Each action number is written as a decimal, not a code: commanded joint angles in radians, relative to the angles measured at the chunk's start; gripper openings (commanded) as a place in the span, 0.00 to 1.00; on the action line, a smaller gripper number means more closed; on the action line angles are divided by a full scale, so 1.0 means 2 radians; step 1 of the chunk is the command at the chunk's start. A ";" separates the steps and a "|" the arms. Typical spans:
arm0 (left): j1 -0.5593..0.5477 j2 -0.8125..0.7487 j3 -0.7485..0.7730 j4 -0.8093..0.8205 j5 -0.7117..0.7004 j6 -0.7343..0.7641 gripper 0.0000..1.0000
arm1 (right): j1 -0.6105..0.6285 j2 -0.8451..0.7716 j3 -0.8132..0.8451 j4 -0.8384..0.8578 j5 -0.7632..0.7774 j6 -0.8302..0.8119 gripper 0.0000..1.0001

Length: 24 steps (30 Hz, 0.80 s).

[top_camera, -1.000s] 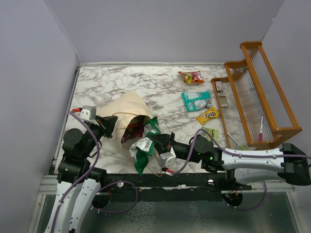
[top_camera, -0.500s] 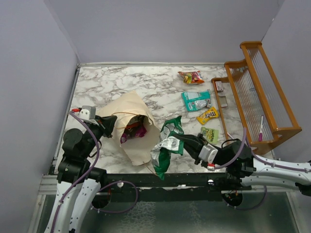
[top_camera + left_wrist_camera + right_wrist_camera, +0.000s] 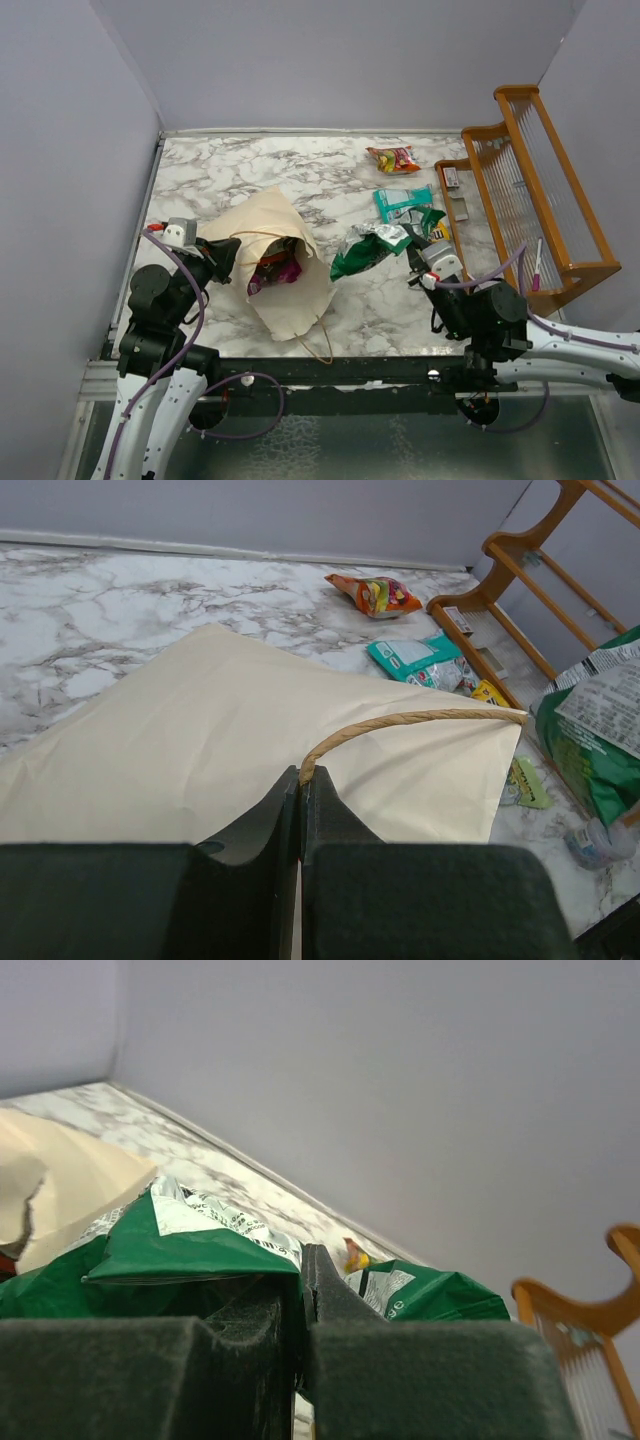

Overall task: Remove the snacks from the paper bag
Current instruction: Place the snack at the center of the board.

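- The right gripper (image 3: 303,1265) was closed tightly on the crinkly green chip bag (image 3: 370,248) — the wrist view showed its jaws pressed together over the foil.
- One second before, this green bag lay just at the mouth of the large cream paper bag (image 3: 255,215). Now it was held up to the right of the paper bag, well apart from it and clear of the mouth.
- The right arm had swung away from the paper bag together with the packet, so this one snack counted as taken out, though it was not yet put down.
- The left gripper (image 3: 301,775) stayed shut on the thin tan loop handle (image 3: 410,720), and the paper bag had almost not moved; it lay on its side with the mouth facing right.
- A dark purple-red packet (image 3: 275,268) was visible inside the mouth, so I judged that the task was not finished.
- To the right of the paper bag and farther back lay the teal packet (image 3: 398,203) and the red-orange candy pack (image 3: 393,158) — already outside.
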 commanded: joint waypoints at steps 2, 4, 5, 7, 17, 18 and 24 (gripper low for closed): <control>-0.001 -0.001 0.001 -0.006 -0.017 -0.005 0.00 | -0.002 0.020 0.004 0.087 0.097 -0.040 0.01; -0.001 0.000 0.001 -0.007 -0.016 -0.005 0.00 | -0.011 0.030 0.005 0.089 0.098 -0.033 0.01; 0.000 0.000 0.001 -0.007 -0.016 -0.005 0.00 | -0.015 0.035 0.006 0.086 0.098 -0.029 0.01; -0.001 0.001 0.002 -0.006 -0.015 -0.005 0.00 | -0.024 0.043 0.011 0.075 0.096 -0.018 0.01; -0.001 -0.001 0.002 -0.008 -0.016 -0.005 0.00 | -0.089 0.087 0.038 0.009 0.058 0.075 0.01; -0.001 -0.001 0.002 -0.008 -0.016 -0.004 0.00 | -0.104 0.099 0.041 0.004 0.048 0.083 0.01; -0.002 0.001 0.002 -0.008 -0.016 -0.005 0.00 | -0.238 0.230 0.132 -0.078 -0.028 0.221 0.01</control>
